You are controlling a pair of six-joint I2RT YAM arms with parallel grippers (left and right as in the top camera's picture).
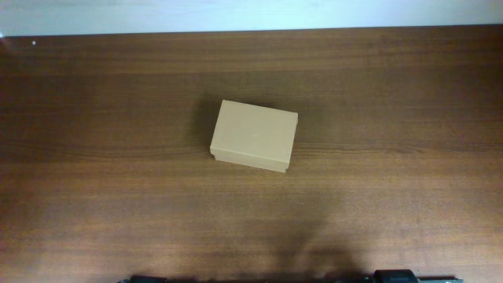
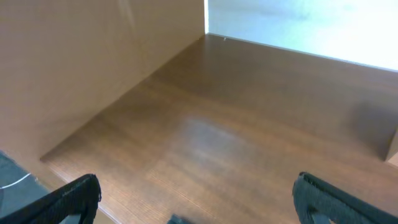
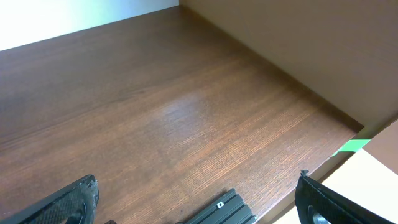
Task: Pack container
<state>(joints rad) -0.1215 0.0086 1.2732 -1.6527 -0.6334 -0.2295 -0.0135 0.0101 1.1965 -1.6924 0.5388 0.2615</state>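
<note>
We look down on a dark wooden table (image 1: 94, 196) that fills the overhead view. The container (image 1: 254, 135), a tan cardboard box with its lid down, lies near the table's middle, slightly toward the far edge. Our left gripper (image 2: 198, 198) and right gripper (image 3: 196, 199) hover toward the near edge, well apart from the box, jaws spread wide and holding nothing.

left gripper (image 2: 198, 199): jaws spread wide, angled downward | right gripper (image 3: 196, 201): jaws spread wide, angled downward
</note>
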